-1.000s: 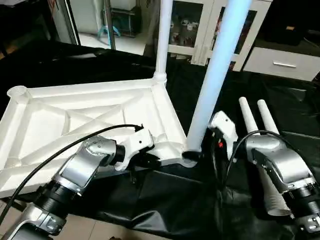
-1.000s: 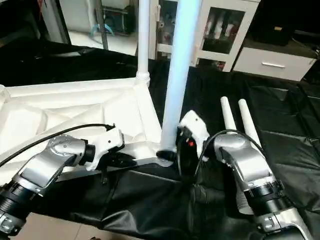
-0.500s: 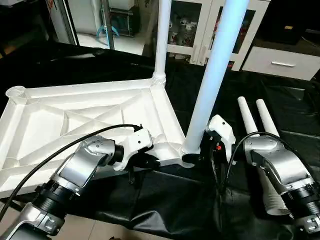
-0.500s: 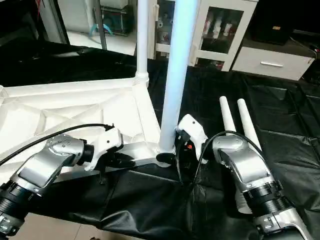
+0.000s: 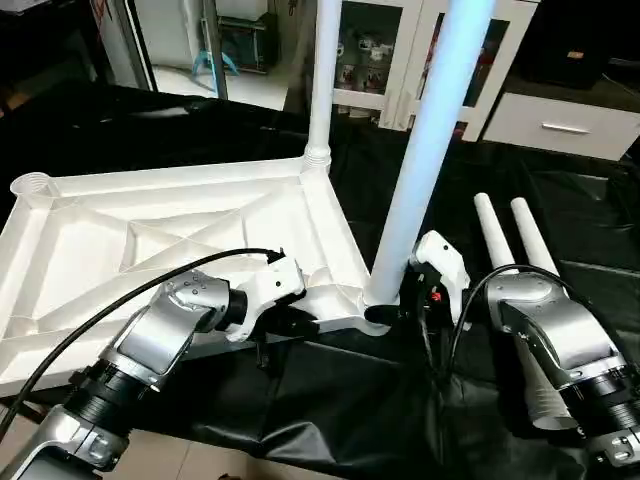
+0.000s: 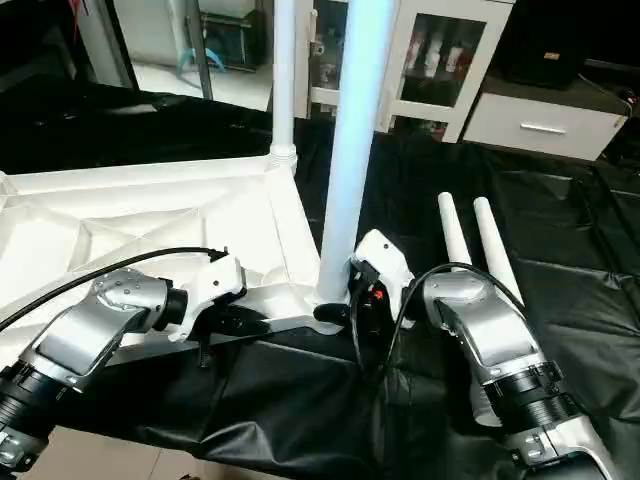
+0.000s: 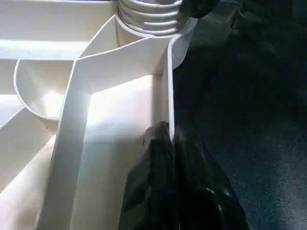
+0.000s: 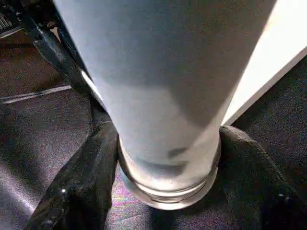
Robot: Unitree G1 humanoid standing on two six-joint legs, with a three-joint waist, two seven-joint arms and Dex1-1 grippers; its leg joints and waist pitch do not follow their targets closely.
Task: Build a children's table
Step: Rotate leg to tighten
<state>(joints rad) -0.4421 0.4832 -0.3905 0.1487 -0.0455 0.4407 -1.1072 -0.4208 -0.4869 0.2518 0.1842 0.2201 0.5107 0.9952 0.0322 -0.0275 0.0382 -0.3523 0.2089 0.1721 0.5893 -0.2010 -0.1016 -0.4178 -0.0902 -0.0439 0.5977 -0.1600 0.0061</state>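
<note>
The children's table lies upside down: its white ribbed tabletop rests on the black cover. One white leg stands in the far right corner socket. A second leg stands in the near right socket. Two loose legs lie side by side to the right. My left gripper is shut on the tabletop's near rim, one finger on each side of the wall. My right gripper clasps the near leg's base, with its fingers pressed on both sides.
The black-covered work table ends just below my forearms, with floor beyond. A glass-door cabinet and a white drawer unit stand behind. A black cable loops from my left wrist over the tabletop.
My right gripper has stayed at the base of the near leg and its fingers have closed around it. The left gripper has stayed on the rim.
</note>
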